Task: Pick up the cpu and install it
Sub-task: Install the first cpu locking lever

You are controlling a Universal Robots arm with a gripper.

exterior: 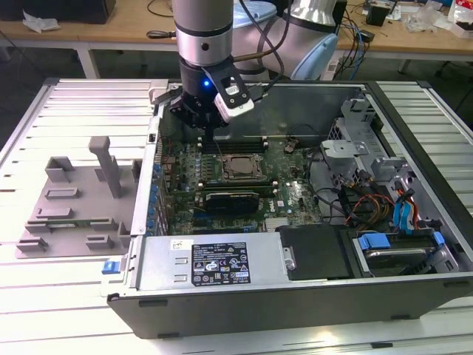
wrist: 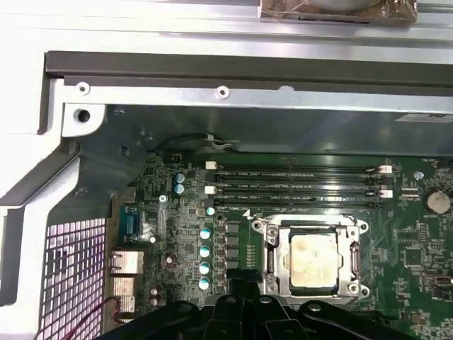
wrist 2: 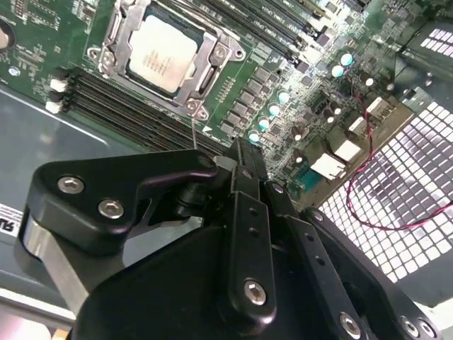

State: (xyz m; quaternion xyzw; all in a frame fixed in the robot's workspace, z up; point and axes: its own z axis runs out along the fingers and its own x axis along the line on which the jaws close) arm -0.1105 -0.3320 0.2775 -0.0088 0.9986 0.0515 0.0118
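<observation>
socket: dark rectangular motherboard socket with metal frame (wrist 2: 164, 55) on the green circuit board (wrist 2: 283, 78); holds the pale silvery square cpu (wrist 2: 163, 53), seated flat | gripper: black metal gripper (wrist 2: 244, 166), fingers closed together, empty; cpu lies at 11 o'clock from the fingertips in the second wrist view, well apart

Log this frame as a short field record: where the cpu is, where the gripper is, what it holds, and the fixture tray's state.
cpu: seated in the motherboard socket, pale metal top facing up
socket frame: metal frame around the chip
gripper: inside the computer case, above the board beside the socket
fingers: closed together, nothing between them
fixture tray: grey, on the table to the exterior view's left of the case; no chip seen on it
</observation>
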